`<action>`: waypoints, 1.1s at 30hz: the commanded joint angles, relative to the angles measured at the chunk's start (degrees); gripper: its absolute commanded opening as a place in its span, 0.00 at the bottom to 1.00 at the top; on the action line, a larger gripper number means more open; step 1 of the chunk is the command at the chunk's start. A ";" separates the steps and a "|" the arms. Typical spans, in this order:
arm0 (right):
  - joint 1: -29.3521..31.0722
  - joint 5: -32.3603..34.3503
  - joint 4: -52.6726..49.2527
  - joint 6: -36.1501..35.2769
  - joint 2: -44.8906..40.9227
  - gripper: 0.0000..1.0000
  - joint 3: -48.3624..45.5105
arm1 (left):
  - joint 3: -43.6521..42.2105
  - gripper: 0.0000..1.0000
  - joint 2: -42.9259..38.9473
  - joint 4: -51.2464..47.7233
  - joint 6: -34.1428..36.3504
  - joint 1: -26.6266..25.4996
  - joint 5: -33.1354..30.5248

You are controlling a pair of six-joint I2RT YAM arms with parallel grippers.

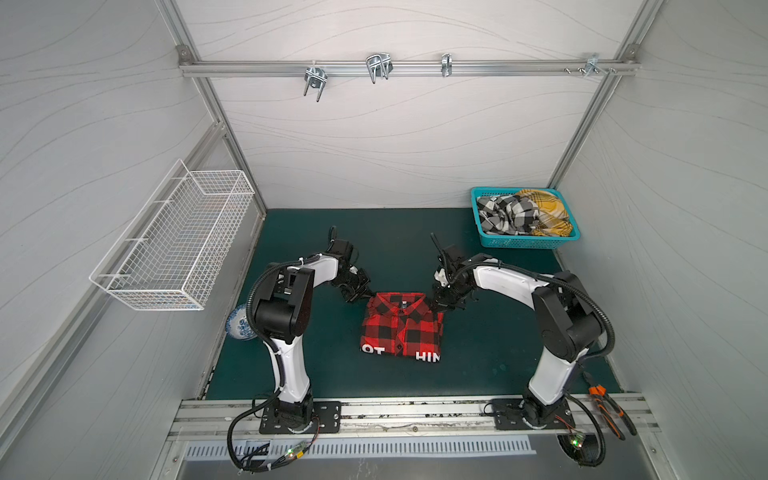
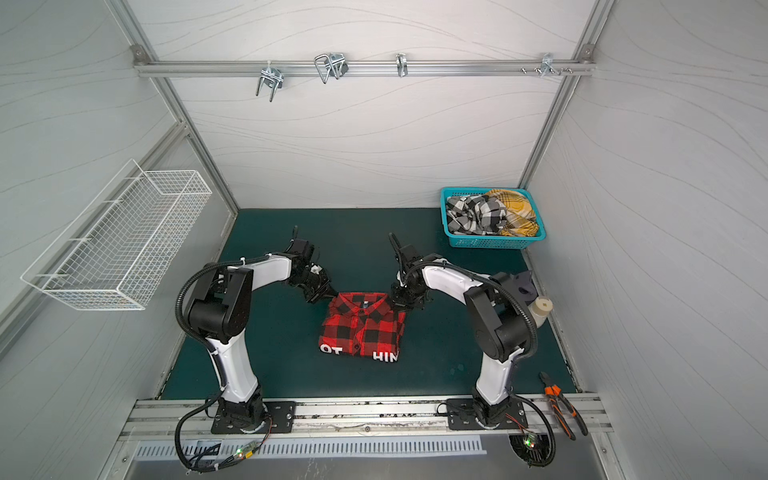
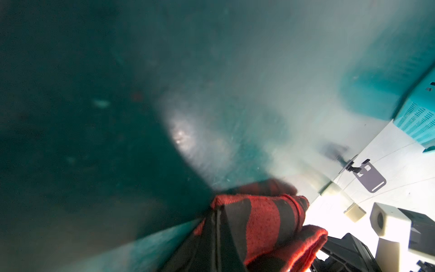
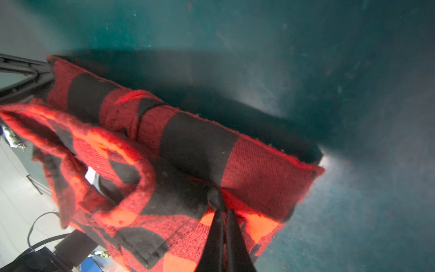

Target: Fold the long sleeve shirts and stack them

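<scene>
Reading the green mat (image 1: pixel 374 249) in both top views as a dial: 12 at the back wall, 6 at the arm bases.

Red-and-black shirt (image 1: pixel 402 328) (image 2: pixel 362 328): lies folded into a near-square at the dial's centre. Collar toward 12, button placket down the middle, black band with white letters ("OT" and "HIN" legible) along the 6 o'clock edge.

Left gripper (image 1: pixel 366 296) (image 2: pixel 331 296): reaches in from 10 o'clock and meets the shirt's 11 o'clock corner, just beside the collar. In the left wrist view, left gripper (image 3: pixel 217 212) closed right down on a fold of the red-and-black shirt (image 3: pixel 263 219), no gap between the fingers.

Right gripper (image 1: pixel 436 305) (image 2: pixel 397 305): reaches in from 2 o'clock to the shirt's 1 o'clock corner. In the right wrist view, right gripper (image 4: pixel 219 205) pressed together to a point, pinching the red-and-black shirt (image 4: pixel 188 146). Dark shadow on the mat under the collar edge (lifted or merely thick there, cannot tell).

Teal basket (image 1: pixel 523 241) (image 2: pixel 490 242): sits at about 1 o'clock, near the mat's back corner, well apart from the folded shirt. Holds two crumpled, unfolded shirts touching each other: black-and-white check shirt (image 1: pixel 509 214) (image 2: pixel 478 214) on its 9 o'clock side, mustard-yellow plaid shirt (image 1: pixel 544 208) (image 2: pixel 513 208) on its 3 o'clock side.

Elsewhere: white wire basket (image 1: pixel 174 245) hangs on the side wall toward 9 to 10 o'clock. Blue-and-white dish (image 1: pixel 239 328) peeks out at 8 o'clock, partly hidden behind the left arm. Orange-handled pliers (image 1: pixel 606 405) (image 2: pixel 561 405) rest at about 4 o'clock, off the mat on the metal rail.
</scene>
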 commanded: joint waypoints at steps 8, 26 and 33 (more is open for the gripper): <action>-2.62 5.42 -1.53 3.67 -8.04 0.00 -3.11 | 0.71 0.00 0.49 -2.86 1.32 -0.57 -7.43; -3.59 7.68 -3.09 1.05 3.14 0.00 2.61 | 3.25 0.00 -1.16 -7.38 3.56 -1.37 -11.72; -1.71 8.92 -7.77 -1.64 -2.06 0.37 6.42 | 6.41 0.18 -7.32 -11.50 2.84 -1.37 -10.55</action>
